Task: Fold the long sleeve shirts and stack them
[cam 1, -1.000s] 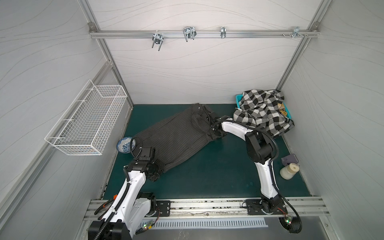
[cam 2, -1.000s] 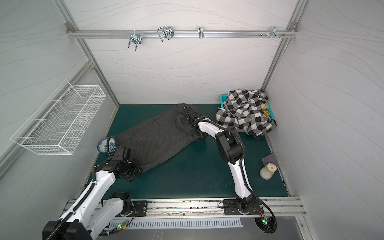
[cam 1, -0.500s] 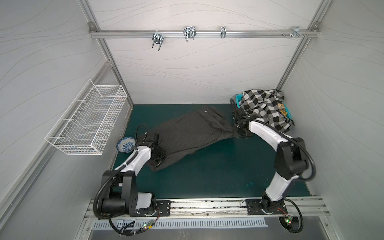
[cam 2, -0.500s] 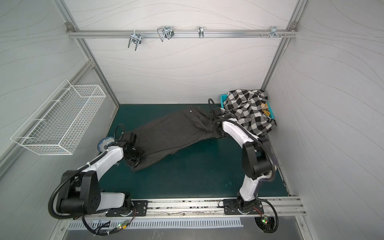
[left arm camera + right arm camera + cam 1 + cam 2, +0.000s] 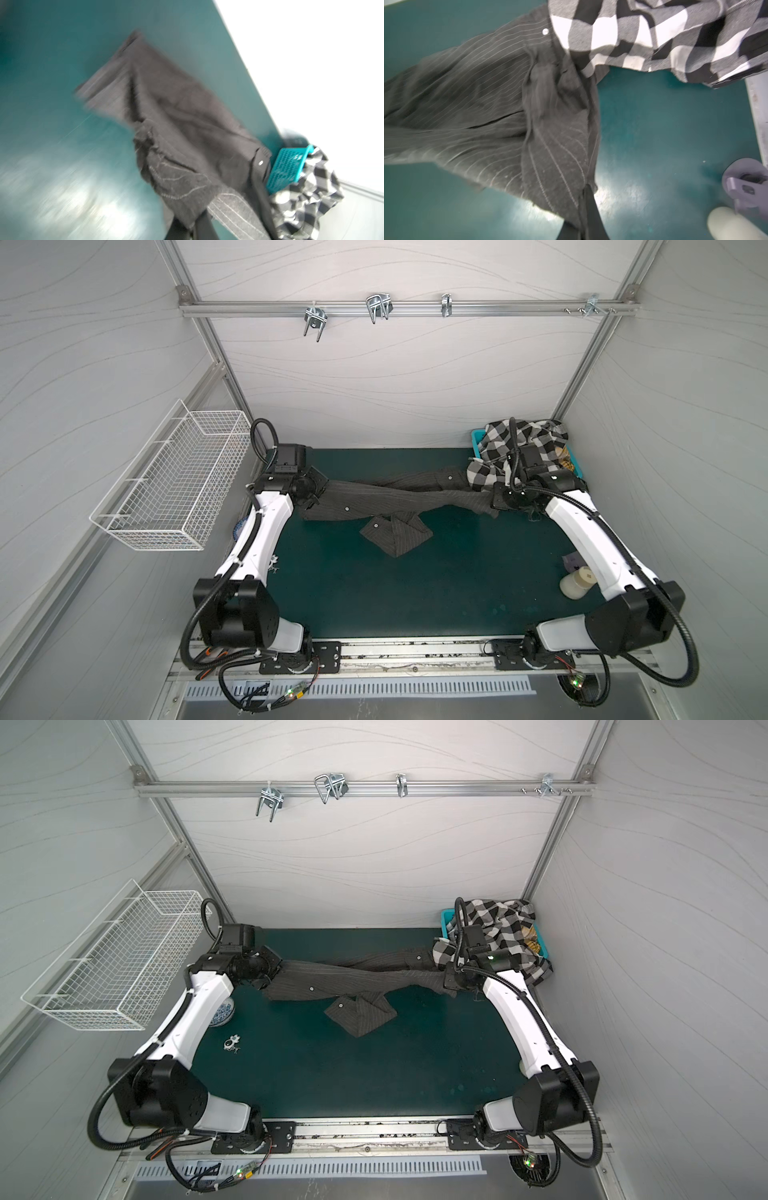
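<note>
My left pincer (image 5: 316,491) and right pincer (image 5: 495,502) each clamp an end of the pinstriped shirt (image 5: 386,499) along the tabletop (image 5: 415,593) rear edge, so I should pull evenly and lay it flat.

Your left end effector (image 5: 319,492) and right end effector (image 5: 497,502) sit well apart at the back, pointing inward at each other. Each is clamped tight on one end of the pinstriped shirt (image 5: 386,499), with its fingers (image 5: 588,216) pressed together. Both arms rise from the near rail, elbows pushed out to the sides, forearms stretched away from you and wrists turned inward.
</note>
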Robot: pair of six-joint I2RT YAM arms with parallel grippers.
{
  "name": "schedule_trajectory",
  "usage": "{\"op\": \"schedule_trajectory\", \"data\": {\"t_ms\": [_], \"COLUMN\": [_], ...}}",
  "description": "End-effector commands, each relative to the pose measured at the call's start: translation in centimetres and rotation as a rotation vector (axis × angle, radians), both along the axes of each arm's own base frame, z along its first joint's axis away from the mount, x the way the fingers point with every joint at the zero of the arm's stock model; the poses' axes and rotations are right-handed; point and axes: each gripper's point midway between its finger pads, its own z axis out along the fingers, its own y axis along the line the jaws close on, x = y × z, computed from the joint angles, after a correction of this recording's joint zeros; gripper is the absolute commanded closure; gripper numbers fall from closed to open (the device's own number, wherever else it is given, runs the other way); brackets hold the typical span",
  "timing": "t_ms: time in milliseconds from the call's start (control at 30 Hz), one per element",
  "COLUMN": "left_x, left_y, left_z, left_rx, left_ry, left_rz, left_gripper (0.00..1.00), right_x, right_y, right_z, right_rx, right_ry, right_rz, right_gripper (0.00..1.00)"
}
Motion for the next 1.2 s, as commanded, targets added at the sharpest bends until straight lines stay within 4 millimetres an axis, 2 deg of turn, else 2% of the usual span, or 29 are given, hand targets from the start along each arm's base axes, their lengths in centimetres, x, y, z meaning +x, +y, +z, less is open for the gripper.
{"op": "schedule_trajectory", "data": {"t_ms": [0,100,167,267,333,400,433,500,533,567,633,667,700,733,767,800,833,867,900,967,1000,1033,1100,1167], "left_x": [-6.5,-11.5,-14.6,-17.6,-18.3,-17.7,-16.6,-13.0,-10.1,-7.0,-0.1,3.8,6.7,9.8,12.3,13.8,14.5,13.9,12.8,9.3,7.4,5.1,1.6,-2.2], "left_y": [0.3,-1.2,-1.9,-2.3,-2.1,-2.0,-2.1,-2.4,-2.7,-3.1,-3.8,-3.6,-3.3,-2.8,-2.4,-2.1,-1.7,-0.8,-0.2,0.9,1.3,1.5,2.0,1.8], "left_z": [-3.8,-8.2,-10.1,-11.0,-11.6,-12.7,-13.2,-13.3,-12.5,-11.6,-8.8,-6.4,-4.1,-1.0,2.9,7.3,12.2,16.6,20.2,25.2,26.3,26.6,24.3,19.0], "left_rx": [0.005,-0.051,-0.049,-0.033,-0.024,-0.024,-0.022,-0.025,-0.026,-0.035,-0.050,-0.027,-0.004,0.003,-0.011,-0.036,-0.042,-0.001,0.027,0.054,0.060,0.065,0.055,0.013], "left_ry": [0.137,0.224,0.269,0.287,0.283,0.277,0.279,0.262,0.237,0.210,0.125,0.067,0.021,-0.041,-0.113,-0.186,-0.264,-0.332,-0.393,-0.475,-0.495,-0.499,-0.490,-0.412], "left_rz": [-0.001,-0.027,-0.055,-0.076,-0.067,-0.055,-0.052,-0.055,-0.057,-0.057,-0.053,-0.044,-0.023,0.003,0.029,0.048,0.056,0.076,0.090,0.102,0.105,0.109,0.123,0.118], "left_gripper": [1.00,1.00,1.00,1.00,1.00,1.00,1.00,1.00,1.00,1.00,1.00,1.00,1.00,1.00,1.00,1.00,1.00,1.00,1.00,1.00,1.00,1.00,1.00,1.00], "right_x": [-3.8,-6.1,-7.7,-10.2,-11.1,-10.6,-9.8,-6.7,-4.1,-1.2,5.5,8.8,11.2,13.8,15.4,16.1,15.8,14.8,13.7,10.6,9.1,7.5,4.5,1.7], "right_y": [0.7,2.4,3.5,4.4,4.7,5.3,5.6,6.2,6.4,6.5,6.3,6.0,5.7,5.4,5.1,4.8,4.2,3.4,2.7,0.9,0.4,-0.2,-0.9,-1.3], "right_z": [-0.9,-3.6,-6.2,-9.6,-11.7,-13.3,-13.8,-13.6,-13.1,-12.2,-9.0,-6.2,-3.5,1.4,6.2,11.4,15.9,19.6,22.1,25.6,26.4,26.7,26.3,23.3], "right_rx": [0.073,0.084,0.059,0.023,0.027,0.051,0.057,0.059,0.056,0.059,0.076,0.086,0.098,0.129,0.153,0.182,0.208,0.230,0.240,0.251,0.261,0.278,0.289,0.284], "right_ry": [0.066,0.131,0.194,0.298,0.340,0.354,0.356,0.337,0.316,0.284,0.205,0.155,0.104,-0.001,-0.103,-0.218,-0.317,-0.408,-0.473,-0.579,-0.620,-0.651,-0.672,-0.605], "right_rz": [0.022,0.058,0.084,0.104,0.102,0.091,0.093,0.103,0.098,0.087,0.048,0.023,0.006,-0.005,-0.010,-0.008,-0.007,-0.003,-0.006,-0.013,-0.015,-0.020,-0.021,-0.027], "right_gripper": [1.00,1.00,1.00,1.00,1.00,1.00,1.00,1.00,1.00,1.00,1.00,1.00,1.00,1.00,1.00,1.00,1.00,1.00,1.00,1.00,1.00,1.00,1.00,1.00]}}
